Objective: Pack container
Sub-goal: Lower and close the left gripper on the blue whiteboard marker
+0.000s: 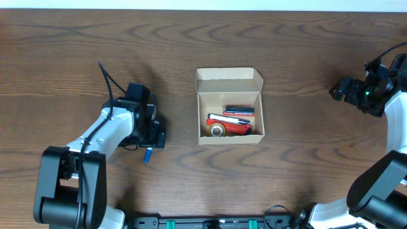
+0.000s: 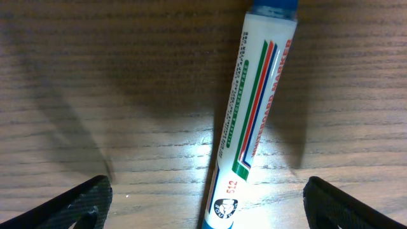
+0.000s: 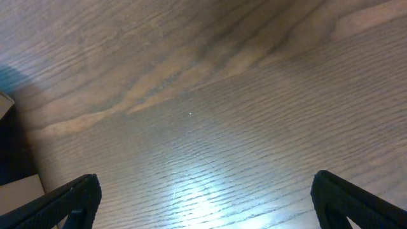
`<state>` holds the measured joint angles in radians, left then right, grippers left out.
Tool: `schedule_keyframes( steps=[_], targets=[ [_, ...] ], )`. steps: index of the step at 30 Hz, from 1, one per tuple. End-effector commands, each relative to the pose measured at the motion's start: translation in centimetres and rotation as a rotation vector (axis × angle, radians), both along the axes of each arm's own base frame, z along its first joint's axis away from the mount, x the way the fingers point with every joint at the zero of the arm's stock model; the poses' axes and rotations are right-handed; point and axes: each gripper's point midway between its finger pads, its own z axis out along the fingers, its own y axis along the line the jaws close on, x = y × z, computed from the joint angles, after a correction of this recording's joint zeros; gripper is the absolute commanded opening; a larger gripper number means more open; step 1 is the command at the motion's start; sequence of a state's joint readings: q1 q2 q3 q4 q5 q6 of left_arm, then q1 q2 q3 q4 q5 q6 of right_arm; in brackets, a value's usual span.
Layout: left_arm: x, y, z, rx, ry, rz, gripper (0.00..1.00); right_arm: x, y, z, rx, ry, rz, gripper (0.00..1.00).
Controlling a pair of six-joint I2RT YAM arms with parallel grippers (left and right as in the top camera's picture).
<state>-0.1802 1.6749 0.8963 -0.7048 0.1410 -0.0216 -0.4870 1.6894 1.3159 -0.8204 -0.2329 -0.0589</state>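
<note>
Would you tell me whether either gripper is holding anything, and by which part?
Nothing is held: left gripper open astride the marker, right gripper open too.

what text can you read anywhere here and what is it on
"WHITEBOARD MARKER": red capitals running along the white marker.
"512": small red number near the marker's lower end.
Fine green and black print beside the marker's stripes: too small to read.
Round logo below the number: blurred, unreadable.
Items inside the open box: any labels are too small to read from overhead.

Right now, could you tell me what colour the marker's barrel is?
The whiteboard marker: white, striped green, red, blue; left wrist view.
</note>
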Motion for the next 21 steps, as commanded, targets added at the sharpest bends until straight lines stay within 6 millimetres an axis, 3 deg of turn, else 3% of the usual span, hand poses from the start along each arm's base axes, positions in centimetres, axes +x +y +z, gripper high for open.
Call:
schedule_keyframes(
  steps=[1,8,15,21],
  targets=[
    [0.7,0.4,0.1,0.018,-0.017,-0.010,0.95,0.0,0.1,0.0,0.006,-0.004,0.011,0.99],
    [0.0,0.4,-1.4,0.024,0.041,-0.012,0.95,0.0,0.1,0.0,0.006,-0.004,0.011,0.99],
    [0.0,0.2,-1.5,0.017,0.044,-0.013,0.98,-0.1,0.1,0.0,0.006,-0.003,0.010,0.99],
    [0.0,0.2,-1.5,0.013,0.045,-0.012,0.46,-0.1,0.1,0.0,0.006,-0.003,0.010,0.99]
  ],
)
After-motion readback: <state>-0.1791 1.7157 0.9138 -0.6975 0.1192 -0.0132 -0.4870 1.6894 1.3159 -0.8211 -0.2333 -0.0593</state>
